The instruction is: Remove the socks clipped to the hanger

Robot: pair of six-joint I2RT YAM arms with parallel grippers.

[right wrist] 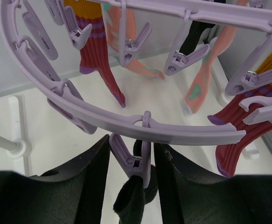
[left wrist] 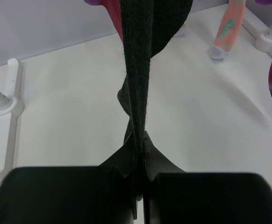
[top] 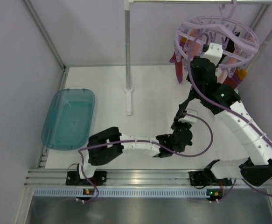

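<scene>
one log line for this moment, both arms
left gripper: shut on black sock | right gripper: open, astride peg clipping black sock | hanger: other socks clipped

We log left arm [top: 136, 147]: white shell links, black joint housings, lilac-purple cable [top: 212, 134] looping alongside. Right arm [top: 245, 130]: same white-and-black build, row of small dark screw dots down long link, green LED [top: 223, 95] lit on black joint, purple cable too. We note black bases [top: 85, 177] on rail, small orange and green lights below. Left fingers [left wrist: 56, 196]: matte black, blocky. Right fingers [right wrist: 87, 182]: black, finely textured.
</scene>
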